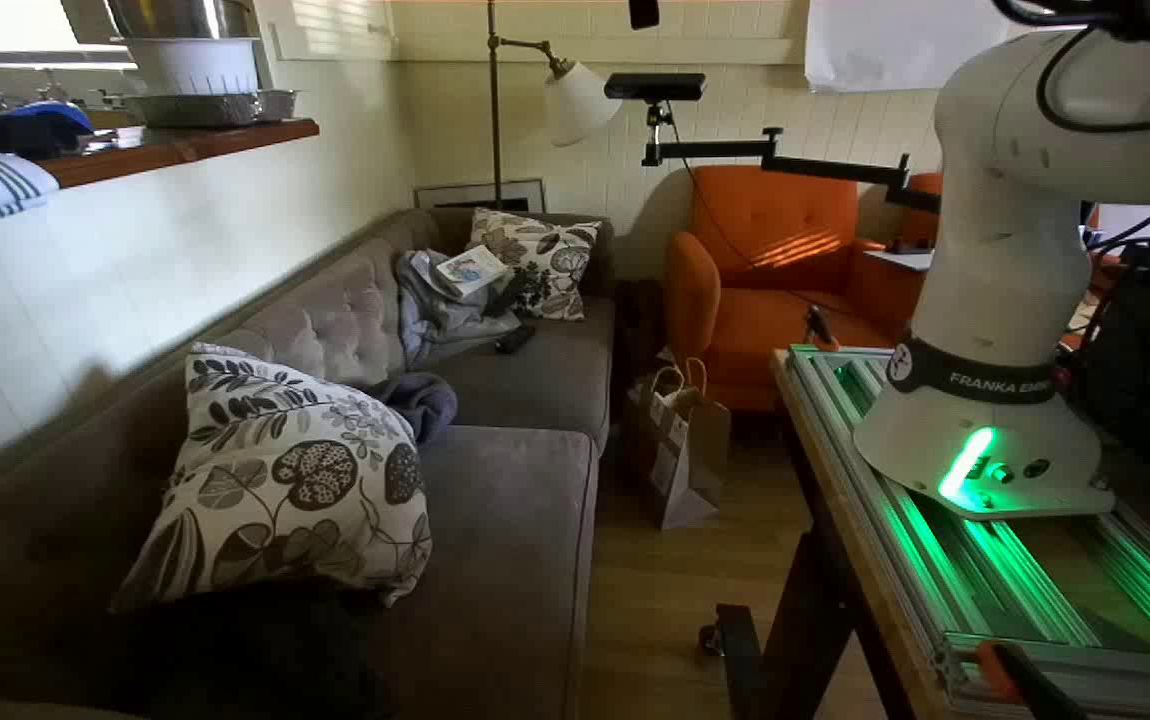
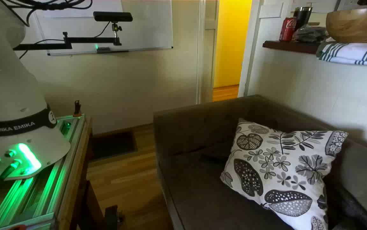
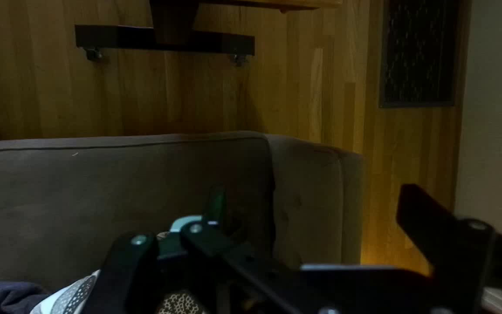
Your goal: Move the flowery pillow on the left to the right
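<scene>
A white pillow with grey and black flower and leaf print [image 1: 310,490] leans on the sofa in an exterior view. It also shows in an exterior view [image 2: 279,169], tilted against the backrest. A small part of it shows at the bottom of the wrist view [image 3: 72,298], partly hidden by the gripper. A second flowery pillow [image 1: 545,265] rests at the far end of the sofa. My gripper [image 3: 314,200] is open, with its fingers wide apart and nothing between them. It is above the sofa; neither exterior view shows it.
The grey sofa [image 1: 510,530] has a raised arm [image 2: 199,134] at one end. A grey blanket [image 1: 435,320], a book [image 1: 472,270], a remote [image 1: 515,338] and a dark cloth [image 1: 425,400] lie on it. A shelf [image 1: 175,150] juts from the wall above.
</scene>
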`<state>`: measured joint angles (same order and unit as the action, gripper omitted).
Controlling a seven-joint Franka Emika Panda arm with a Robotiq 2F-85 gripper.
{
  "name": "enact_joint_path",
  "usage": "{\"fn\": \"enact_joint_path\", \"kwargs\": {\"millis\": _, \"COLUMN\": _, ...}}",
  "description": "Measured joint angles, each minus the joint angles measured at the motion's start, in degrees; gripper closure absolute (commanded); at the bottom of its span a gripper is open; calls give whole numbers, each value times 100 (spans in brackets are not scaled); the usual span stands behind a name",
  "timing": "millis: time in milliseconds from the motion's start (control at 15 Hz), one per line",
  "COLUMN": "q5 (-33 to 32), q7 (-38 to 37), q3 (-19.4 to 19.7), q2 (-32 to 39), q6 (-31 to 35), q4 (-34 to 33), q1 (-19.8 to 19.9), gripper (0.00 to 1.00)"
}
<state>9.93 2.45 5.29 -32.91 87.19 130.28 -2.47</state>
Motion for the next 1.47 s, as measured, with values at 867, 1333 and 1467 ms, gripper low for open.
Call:
{"fn": "enact_joint_path", "kwargs": {"millis": 867, "q5": -5, "q7": -56, "q3": -105, "q2": 925, "q6": 1483, "q4": -11, "q1": 131, "gripper": 0}}
{"fn": "enact_joint_path", "kwargs": {"millis": 1333, "q5": 17, "q7": -59, "q3": -152, "q2": 3479, "q6": 3550, "q4": -877, "q1": 132, "gripper": 0}}
{"fn": "enact_joint_path", "kwargs": {"millis": 1467, "q5": 19, "q7": -78, "q3": -158, "q2": 4227, "q6": 3981, "q4": -1361, "q1": 140, "gripper": 0}}
